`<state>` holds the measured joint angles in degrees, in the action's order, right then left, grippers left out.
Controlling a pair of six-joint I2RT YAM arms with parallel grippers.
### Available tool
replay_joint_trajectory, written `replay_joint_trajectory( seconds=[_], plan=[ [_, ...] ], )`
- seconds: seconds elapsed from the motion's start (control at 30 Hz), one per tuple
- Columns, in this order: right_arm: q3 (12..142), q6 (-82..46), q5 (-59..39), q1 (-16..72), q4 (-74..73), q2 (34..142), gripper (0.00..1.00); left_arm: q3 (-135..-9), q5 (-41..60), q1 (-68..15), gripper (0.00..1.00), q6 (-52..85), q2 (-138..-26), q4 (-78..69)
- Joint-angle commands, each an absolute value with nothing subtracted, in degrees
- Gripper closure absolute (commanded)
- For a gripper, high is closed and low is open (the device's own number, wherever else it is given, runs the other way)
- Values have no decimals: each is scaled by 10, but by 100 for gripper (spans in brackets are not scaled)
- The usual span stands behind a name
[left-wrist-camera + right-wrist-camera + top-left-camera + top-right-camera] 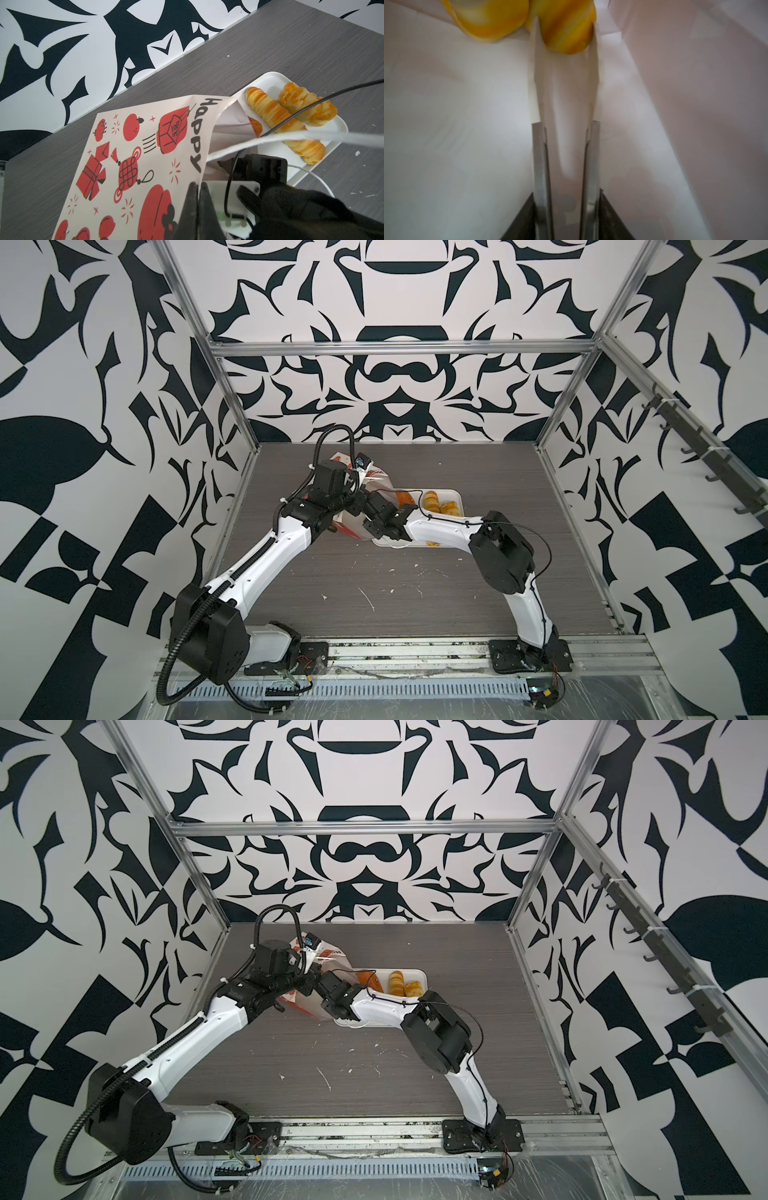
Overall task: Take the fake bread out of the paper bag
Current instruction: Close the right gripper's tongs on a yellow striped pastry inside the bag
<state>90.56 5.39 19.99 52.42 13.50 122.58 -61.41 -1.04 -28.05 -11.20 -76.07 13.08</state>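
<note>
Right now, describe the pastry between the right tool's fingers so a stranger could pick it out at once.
On the gray table, find the paper bag with red motifs, its mouth over the white tray. Deep inside sit two yellow pastries. Yours is the striped pastry between the fingers of the right tool, banded orange-brown, unlike the paler pastry beside it.

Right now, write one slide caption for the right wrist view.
Inside the paper bag, the right claw brackets one yellow-orange bread piece; a second piece beside it.
</note>
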Motion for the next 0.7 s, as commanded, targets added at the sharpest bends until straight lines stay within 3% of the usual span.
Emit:
replay_joint_trajectory(
  seconds=[0.0,0.67],
  plan=[
    [950,41,204,533,117,1208,60,-619,34,-294,100,-103,-759,128],
    [944,24,156,533,139,1190,76,-603,25,-294,100,-108,-758,130]
  ],
)
